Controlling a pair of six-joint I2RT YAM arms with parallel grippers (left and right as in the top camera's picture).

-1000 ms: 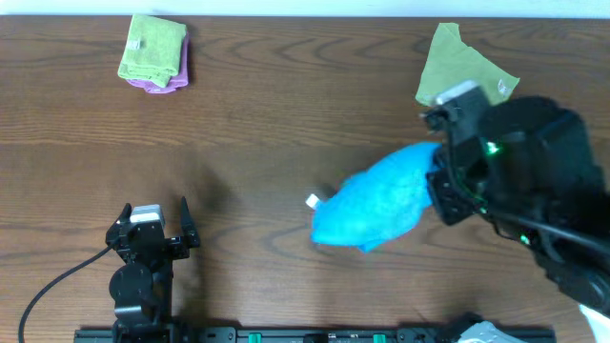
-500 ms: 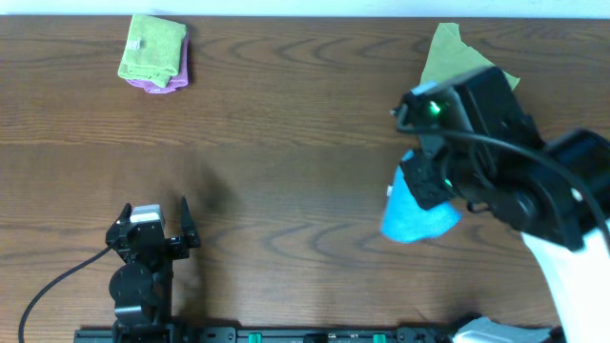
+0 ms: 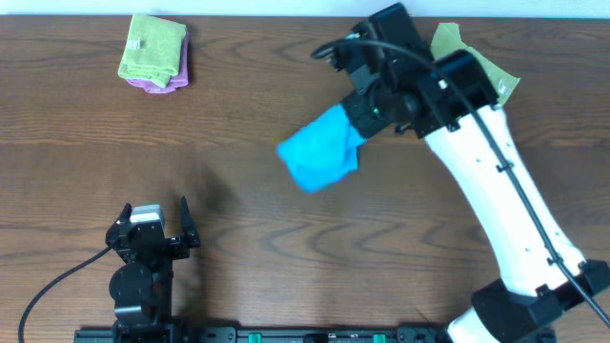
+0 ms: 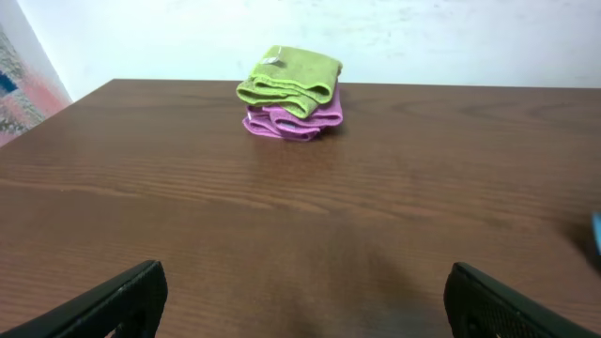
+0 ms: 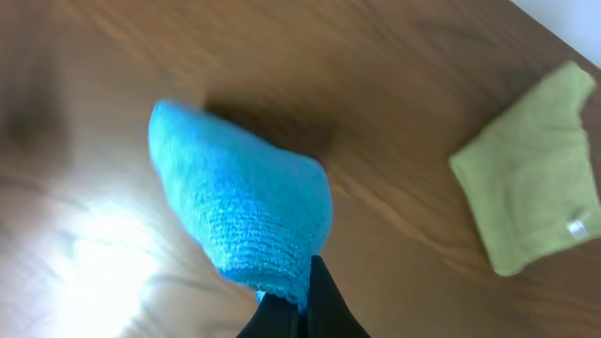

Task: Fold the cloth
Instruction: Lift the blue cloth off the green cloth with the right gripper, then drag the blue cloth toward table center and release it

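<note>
Cloth position: the sky-blue cloth [image 3: 319, 152] is a bunched lump above the middle of the table [image 3: 238, 257], a little right of centre, hanging from the right gripper [image 5: 296, 302].
Cloth direction: seen from overhead, its long axis runs on a diagonal, with the gripped end at the upper right and the loose, rounded end at the lower left.
Right gripper: pressed together, pinching one edge of the cloth between dark fingers.
Left gripper: the left gripper [image 3: 152, 217] sits near the front left of the table, spread wide and holding nothing.
Overhead only: the white right arm [image 3: 496, 191] reaches across the table and covers part of a loose lime-green cloth [image 3: 481, 65] at the far right.
Right wrist only: blurred; it shows the cloth's knobbly weave, a dark shadow on the wood beside it, and a white tag [image 5: 577, 228] on the loose lime-green cloth.
Left wrist only: a side view of a folded green cloth [image 4: 289, 75] stacked on a purple cloth [image 4: 293, 120] at the back, with a sliver of blue at the right edge.
</note>
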